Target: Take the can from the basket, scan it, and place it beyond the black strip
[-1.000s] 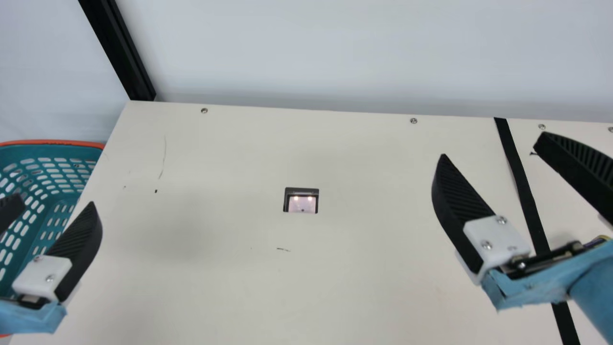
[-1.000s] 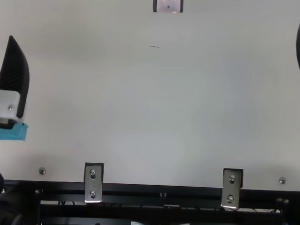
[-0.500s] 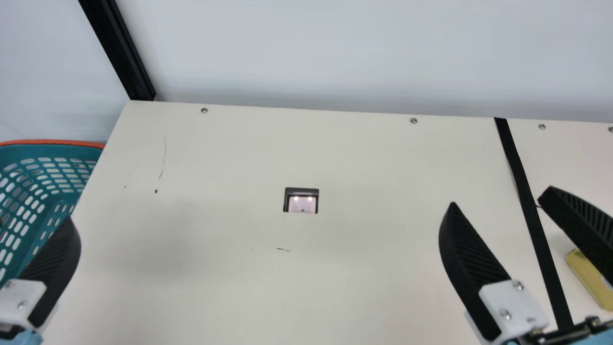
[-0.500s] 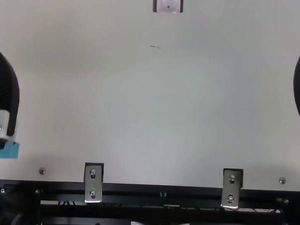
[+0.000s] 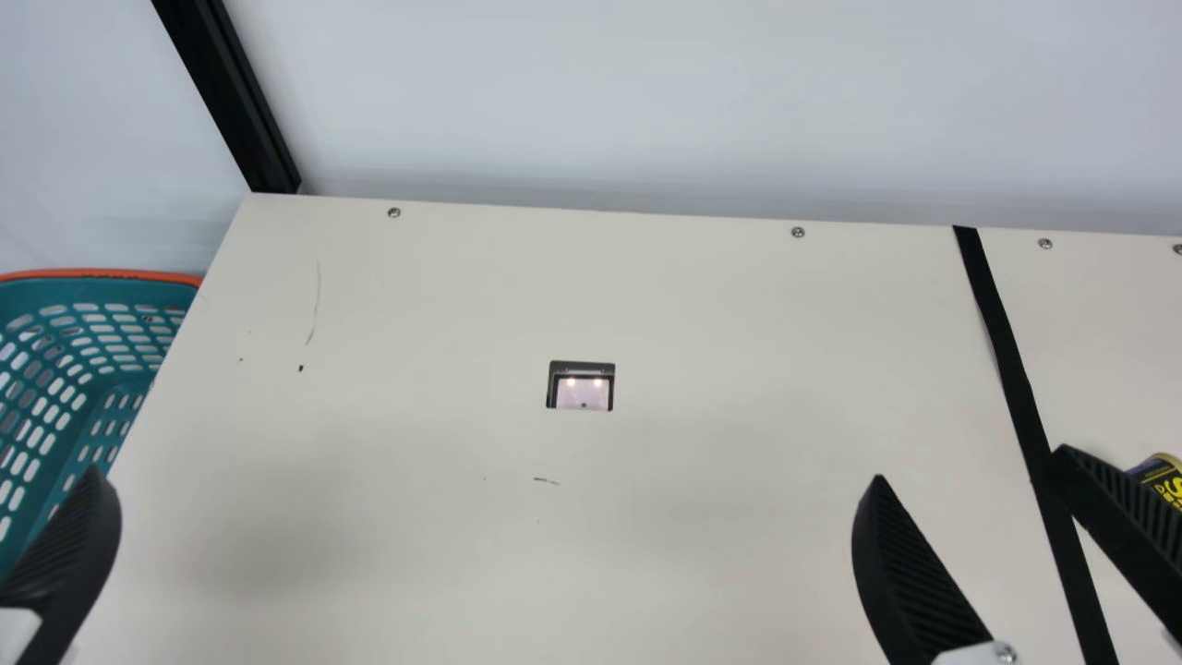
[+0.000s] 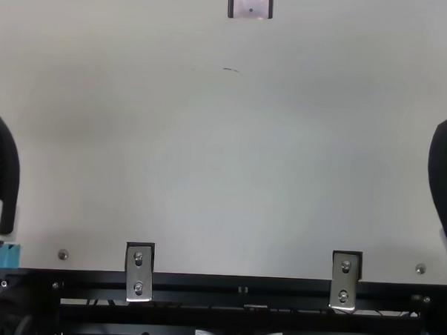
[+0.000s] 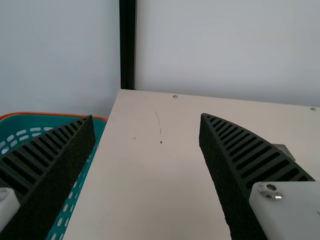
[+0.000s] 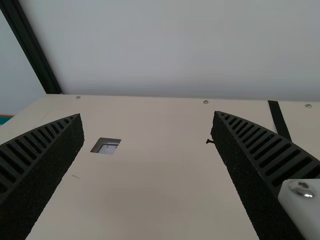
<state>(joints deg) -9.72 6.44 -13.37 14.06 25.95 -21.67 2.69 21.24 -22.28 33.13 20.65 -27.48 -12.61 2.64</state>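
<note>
At left edge, saw teal plastic basket; at lower left, left gripper drawn farther down frame, released, empty. Near centre, saw lit scanner window. At lower right, noted right gripper likewise lowered, released, empty. Right of black strip, found can partly behind finger, lettering newly bared. Judged placing finished, scan presumably too, only retreat remaining.

Beyond the cream table I see a pale wall, and a black post at the far left corner. Small screws dot the far edge. Towards my left, a thin curved scratch lies near a dark speck; two metal brackets sit at the near edge
</note>
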